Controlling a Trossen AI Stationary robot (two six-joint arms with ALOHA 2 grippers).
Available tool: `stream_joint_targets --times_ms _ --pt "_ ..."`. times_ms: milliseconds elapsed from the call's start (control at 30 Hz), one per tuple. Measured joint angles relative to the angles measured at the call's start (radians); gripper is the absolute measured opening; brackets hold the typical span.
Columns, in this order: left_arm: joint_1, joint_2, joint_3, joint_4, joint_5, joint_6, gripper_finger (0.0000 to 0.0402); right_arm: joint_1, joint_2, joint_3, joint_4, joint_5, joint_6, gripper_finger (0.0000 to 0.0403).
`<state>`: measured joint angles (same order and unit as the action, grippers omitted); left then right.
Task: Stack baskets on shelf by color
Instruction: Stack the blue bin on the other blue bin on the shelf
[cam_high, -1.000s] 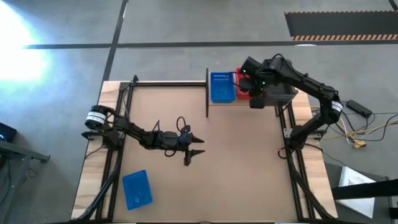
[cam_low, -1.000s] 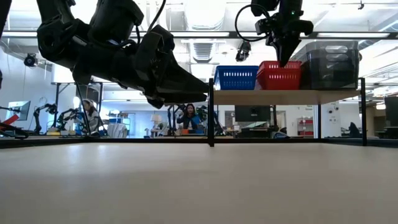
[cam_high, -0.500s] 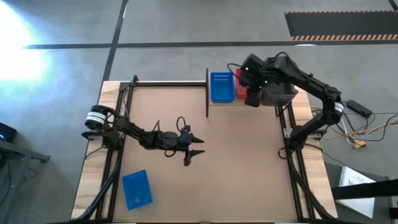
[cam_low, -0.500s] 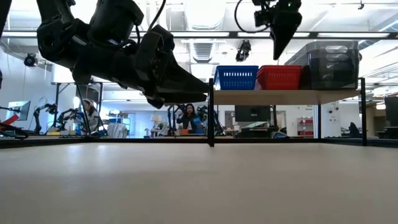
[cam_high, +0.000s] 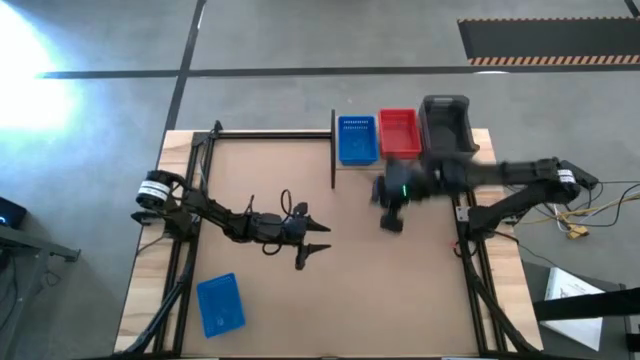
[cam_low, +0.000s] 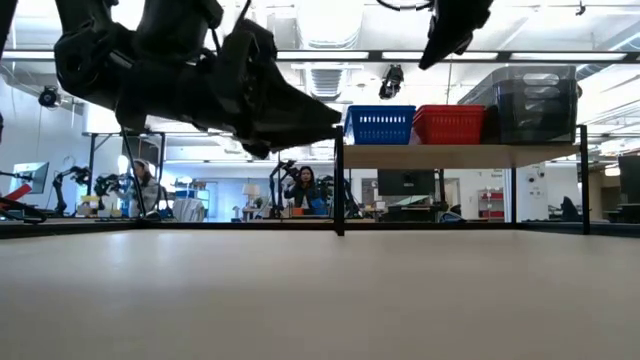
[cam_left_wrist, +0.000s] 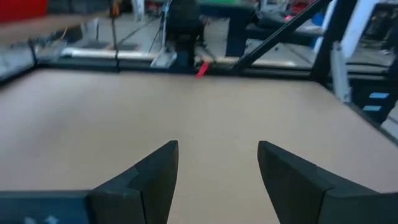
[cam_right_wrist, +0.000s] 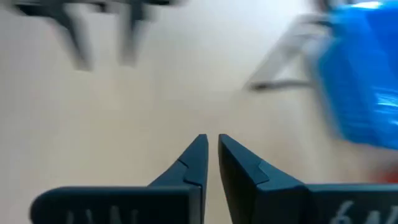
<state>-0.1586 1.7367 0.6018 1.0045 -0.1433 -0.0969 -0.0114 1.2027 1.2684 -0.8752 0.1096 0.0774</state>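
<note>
A brown tabletop (cam_high: 360, 270) framed by black rails fills the view from above, standing on a grey concrete floor (cam_high: 270, 40) crossed by dark lines, with a black-and-yellow striped strip (cam_high: 545, 58) at the far right. On the far edge of the table a light wooden shelf (cam_low: 460, 156) on thin black posts carries three baskets in a row: a blue basket (cam_high: 358, 139), a red basket (cam_high: 399, 132) touching it, and a grey basket (cam_high: 446, 126) on the outside. A second blue basket (cam_high: 220, 305) lies flat on the table near the front left corner, well behind and to one side of the left gripper (cam_high: 312, 241), which hovers over the middle-left of the table with its fingers spread apart and only bare board between them. The right gripper (cam_high: 387, 205) hangs above the table just in front of the shelf, its fingers (cam_right_wrist: 199, 160) nearly together with a thin gap and nothing in it; the shelved blue basket sits off to one side ahead of them. Seen level across the table, the room behind is a bright workshop with ceiling lights, benches, and a seated person (cam_low: 303, 189) in the distance.
</note>
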Motion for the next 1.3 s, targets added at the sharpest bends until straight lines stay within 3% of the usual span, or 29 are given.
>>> stream_joint_targets --times_ms 167,333,467,600,767,900,1100,1300 --pt "-0.032 -0.001 0.001 0.027 0.000 0.083 0.0205 0.323 -0.021 -0.320 0.499 0.177 0.183 0.0011" --pt "-0.068 -0.060 0.003 -0.110 0.032 0.129 0.0205 0.579 0.064 -0.588 1.007 0.494 0.300 0.0009" --pt "-0.104 -0.187 0.070 -0.523 0.028 0.071 0.0205 0.704 0.188 -0.716 1.300 0.790 0.355 0.0009" --pt "-0.179 -0.272 0.222 -1.081 -0.085 0.006 0.0205 0.741 0.334 -0.755 1.474 1.002 0.352 0.0009" --pt "-0.297 -0.286 0.438 -1.671 -0.151 -0.229 0.0205 0.718 0.480 -0.729 1.510 1.050 0.350 0.0009" --pt "-0.414 -0.275 0.553 -1.943 -0.123 -0.467 0.0205 0.698 0.559 -0.692 1.512 1.053 0.350 0.0009" --pt "-0.588 -0.271 0.624 -2.037 0.078 -0.889 0.0205 0.679 0.625 -0.663 1.509 1.071 0.350 0.0009" --pt "-0.786 -0.208 0.630 -2.033 0.173 -1.263 0.0205 0.674 0.639 -0.662 1.510 1.072 0.324 0.0009"
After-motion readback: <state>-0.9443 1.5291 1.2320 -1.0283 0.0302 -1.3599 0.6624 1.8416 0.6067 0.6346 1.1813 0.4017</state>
